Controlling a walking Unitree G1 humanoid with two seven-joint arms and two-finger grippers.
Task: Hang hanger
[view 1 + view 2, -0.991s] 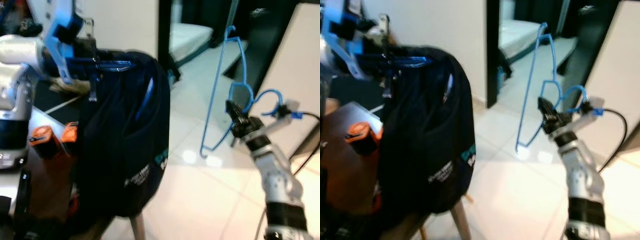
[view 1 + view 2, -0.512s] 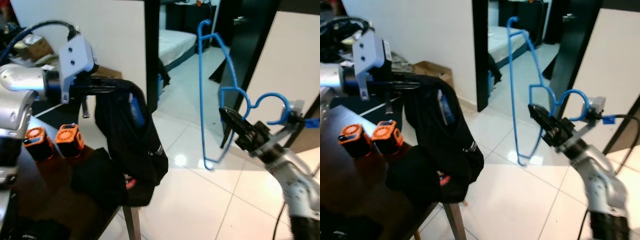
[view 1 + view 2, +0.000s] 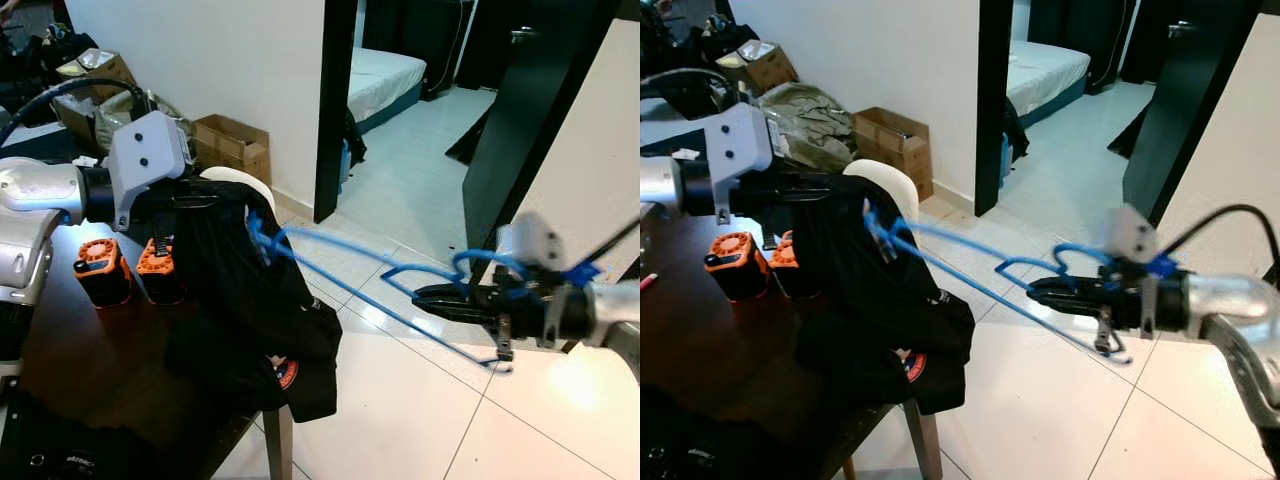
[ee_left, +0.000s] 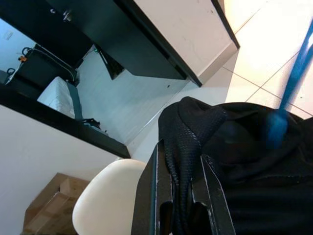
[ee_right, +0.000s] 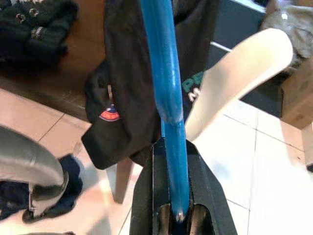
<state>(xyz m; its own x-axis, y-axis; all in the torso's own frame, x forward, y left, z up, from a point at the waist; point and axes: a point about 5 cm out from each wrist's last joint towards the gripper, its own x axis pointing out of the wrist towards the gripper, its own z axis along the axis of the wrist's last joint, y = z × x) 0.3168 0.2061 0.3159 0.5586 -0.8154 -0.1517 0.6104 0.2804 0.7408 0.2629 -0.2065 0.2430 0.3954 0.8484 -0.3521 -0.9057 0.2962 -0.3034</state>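
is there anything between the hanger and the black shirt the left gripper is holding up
Nothing visible stands between them. The right gripper holds the blue hanger pointed across the open floor, and its far tip already reaches the black shirt pinched in the left gripper, beside the white chair back.

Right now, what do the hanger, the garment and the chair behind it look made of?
Hanger: probably plastic or coated wire, a thin smooth blue rod. Garment: soft black knit fabric, since the left wrist view shows its weave and it drapes in folds. Chair: likely moulded plastic, with a smooth cream rounded back.
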